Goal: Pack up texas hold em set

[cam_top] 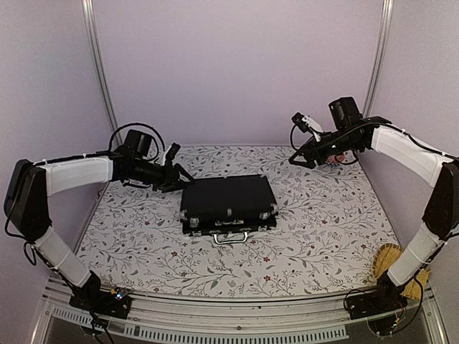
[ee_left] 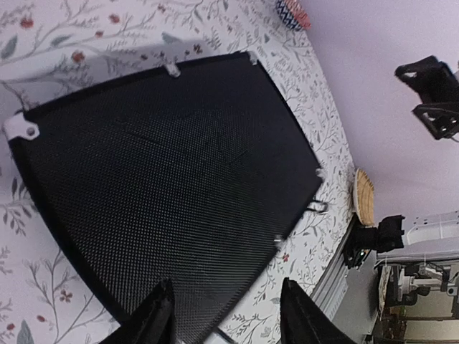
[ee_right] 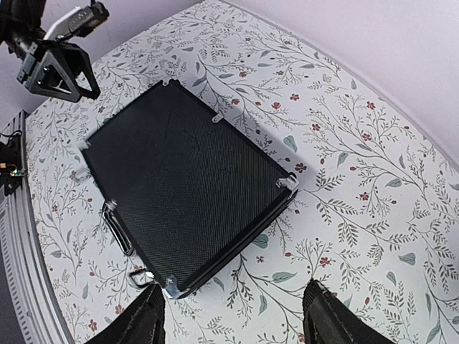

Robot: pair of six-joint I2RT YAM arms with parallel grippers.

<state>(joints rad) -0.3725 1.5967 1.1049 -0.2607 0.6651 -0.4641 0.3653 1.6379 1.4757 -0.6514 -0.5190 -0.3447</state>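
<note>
Two things to place first: black briefcase (cam_top: 228,203) lying flat, lid still falling shut, in the middle of the flowered table (cam_top: 323,236), silver handle (cam_top: 231,237) turned toward the arm bases. Probably set that way to keep handle and front latches (cam_top: 228,213) within reach of both arms. Looked for loose chips, dice, discs or cards on the cloth and found none; most likely inside already, though impossible to confirm with the lid coming down. Left gripper (ee_left: 226,308) hanging low just beside the case's far-left corner, fingers spread, gripping nothing; seemingly poised to steady or nudge that edge. Right gripper (ee_right: 233,312) raised well above the far right of the table, likewise spread and empty, angled down toward the lid as if keeping clear. Latches not yet snapped home; they look small from above, and out of both wrist views apart from a few silver corner pieces. Also cut off: a woven yellow item (cam_top: 391,265) half behind the right arm at the near right edge, and a small patterned object (ee_left: 290,13) clipped by the top of the left wrist view, not identifiable.
</note>
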